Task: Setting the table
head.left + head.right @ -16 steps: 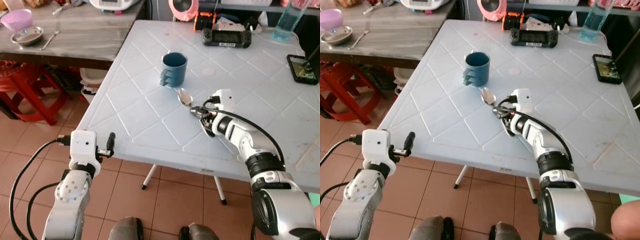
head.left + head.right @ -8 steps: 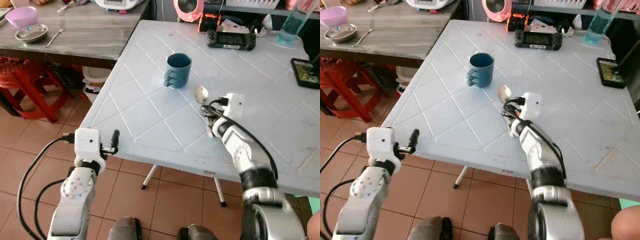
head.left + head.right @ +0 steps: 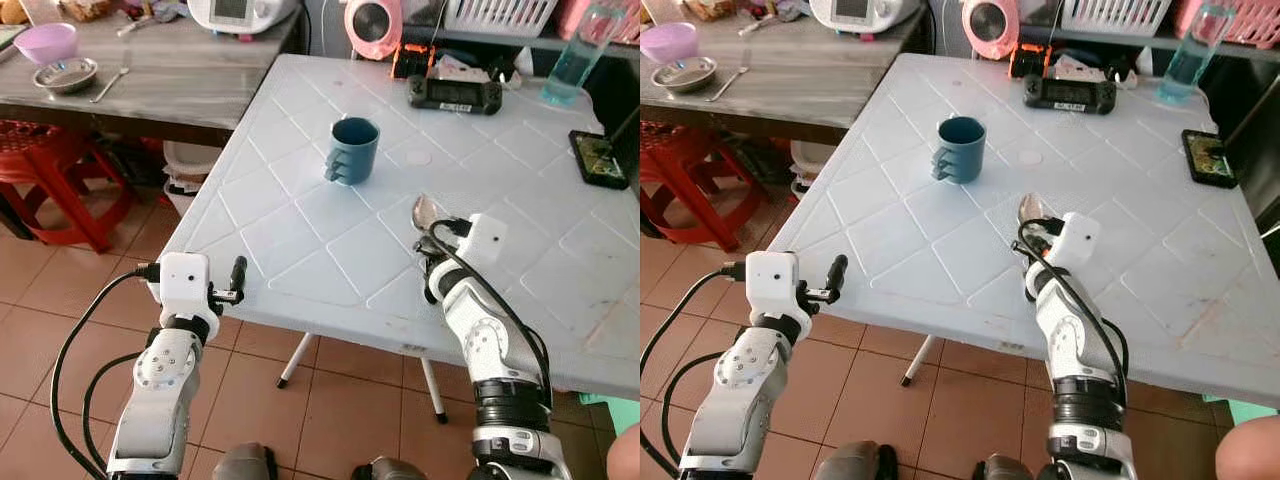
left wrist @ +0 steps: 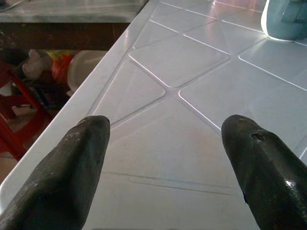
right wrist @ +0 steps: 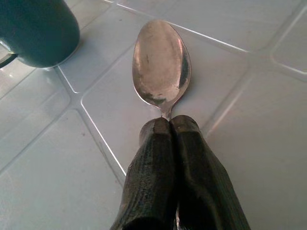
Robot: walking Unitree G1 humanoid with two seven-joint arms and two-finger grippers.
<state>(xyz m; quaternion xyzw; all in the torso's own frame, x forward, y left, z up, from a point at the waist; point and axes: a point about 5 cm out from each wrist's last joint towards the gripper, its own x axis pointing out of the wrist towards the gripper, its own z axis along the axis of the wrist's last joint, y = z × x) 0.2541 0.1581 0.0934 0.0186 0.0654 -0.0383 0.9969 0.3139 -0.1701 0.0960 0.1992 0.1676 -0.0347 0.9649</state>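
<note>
Slippage is the main risk: the right pincer (image 5: pixel 172 125) pinches the spoon (image 5: pixel 162 64) only at the thin neck just behind the bowl, fingers pressed together on it, so the spoon may twist or drop as it is set down. It hangs above the table (image 3: pixel 300 230), near the mug (image 3: pixel 353 150), and a careless swing could knock that over. The left pincer (image 4: pixel 163 158) hovers spread at the near table edge, gripping nothing; a forward push could strike the rim.

The white plastic table has a moulded diamond pattern, whose grooves may tip a spoon laid across them. At its far side lie a controller (image 3: pixel 452 93), a phone (image 3: pixel 598 158) and a bottle (image 3: pixel 575 55). Beside it stands a grey wooden table (image 3: pixel 170 70) with bowls, over a red stool (image 3: pixel 50 175) and terracotta floor tiles.
</note>
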